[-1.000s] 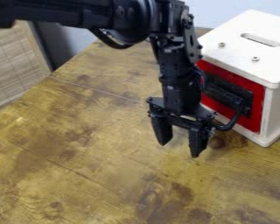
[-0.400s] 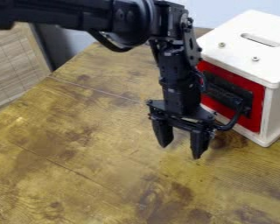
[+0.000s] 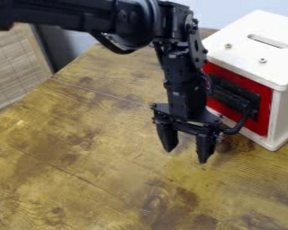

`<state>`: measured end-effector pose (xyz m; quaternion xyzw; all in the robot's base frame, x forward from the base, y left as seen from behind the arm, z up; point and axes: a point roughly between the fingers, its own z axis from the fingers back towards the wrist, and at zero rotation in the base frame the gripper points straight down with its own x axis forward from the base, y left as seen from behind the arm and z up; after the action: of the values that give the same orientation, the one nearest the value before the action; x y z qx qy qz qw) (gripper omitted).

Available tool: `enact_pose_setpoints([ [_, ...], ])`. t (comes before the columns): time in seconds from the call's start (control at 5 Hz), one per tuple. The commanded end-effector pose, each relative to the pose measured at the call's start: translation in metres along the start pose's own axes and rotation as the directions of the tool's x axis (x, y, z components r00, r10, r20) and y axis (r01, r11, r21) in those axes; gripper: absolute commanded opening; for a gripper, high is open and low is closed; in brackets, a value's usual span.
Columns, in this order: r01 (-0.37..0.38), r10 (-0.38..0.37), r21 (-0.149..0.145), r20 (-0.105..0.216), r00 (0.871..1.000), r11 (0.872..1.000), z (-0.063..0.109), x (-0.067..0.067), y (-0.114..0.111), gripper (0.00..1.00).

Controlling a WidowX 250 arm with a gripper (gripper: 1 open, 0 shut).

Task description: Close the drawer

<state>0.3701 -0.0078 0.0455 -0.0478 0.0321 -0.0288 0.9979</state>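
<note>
The drawer (image 3: pixel 237 100) has a red front with a black panel and a black loop handle (image 3: pixel 238 125), and is set in a small white box (image 3: pixel 265 54) at the right of the wooden table. It looks nearly flush with the box. My gripper (image 3: pixel 185 146) hangs from a black arm (image 3: pixel 180 63) just left of the drawer front, fingers pointing down at the table. The fingers are spread apart and hold nothing. The right fingertip is close to the loop handle; I cannot tell if they touch.
The wooden table (image 3: pixel 75 153) is worn and stained. The white box has a slotted top (image 3: pixel 272 41). A pale wood-grain surface with grid lines shows beyond the table's left edge. The table's far edge runs behind the arm.
</note>
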Motion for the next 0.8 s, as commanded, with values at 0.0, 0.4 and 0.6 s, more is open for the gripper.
enact_pose_setpoints([
  [0.0, 0.007, -0.007, 0.000, 0.111, 0.994, 1.000, 0.0358, 0.0045, -0.0073, 1.00],
  [0.4, -0.003, 0.003, -0.002, 0.124, 0.992, 1.000, 0.0360, 0.0044, -0.0091, 1.00],
  [0.6, -0.012, 0.013, -0.006, 0.128, 0.992, 1.000, 0.0380, 0.0049, -0.0104, 1.00],
])
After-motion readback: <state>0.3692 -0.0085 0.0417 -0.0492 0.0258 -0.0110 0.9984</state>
